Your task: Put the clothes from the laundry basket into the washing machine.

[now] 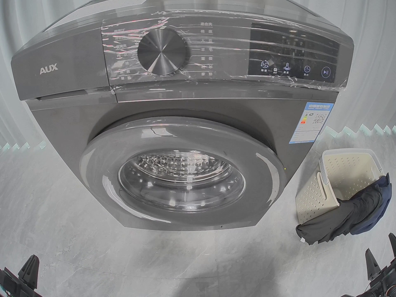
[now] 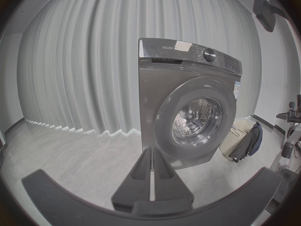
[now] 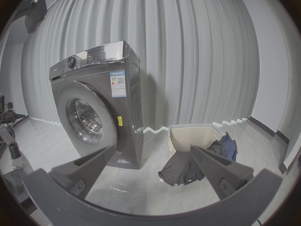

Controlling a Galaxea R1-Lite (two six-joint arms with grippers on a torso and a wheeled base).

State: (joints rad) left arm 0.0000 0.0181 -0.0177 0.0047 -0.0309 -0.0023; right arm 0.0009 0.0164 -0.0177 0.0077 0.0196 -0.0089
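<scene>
Straight ahead: grey washing machine (image 1: 185, 116), round glass door (image 1: 181, 174) shut, closing off the drum. To the right of the machine, near its front corner: cream laundry basket (image 1: 350, 166) with perforated walls, standing on the floor. Draped over the basket's near rim and down to the floor: dark grey garment (image 1: 342, 219), with a navy garment (image 1: 381, 203) touching it on the far side from the machine.

Low before the machine's left side: left gripper (image 2: 152, 149), fingers pressed together, nothing between them. Low before the basket: right gripper (image 3: 152, 147), fingers spread wide, empty, apart from the clothes.

Behind the machine: pale pleated curtain (image 2: 78, 79). Underneath: marbled grey floor (image 1: 123, 248).

On the machine's top panel: round knob (image 1: 162, 51) and dark touch panel (image 1: 293, 56), both under wrinkled clear film (image 1: 214, 50). At the upper right of the machine's front: blue-edged label (image 1: 311, 122) with coloured bars and a square code. Beside the door: small yellow sticker (image 3: 120, 121).
</scene>
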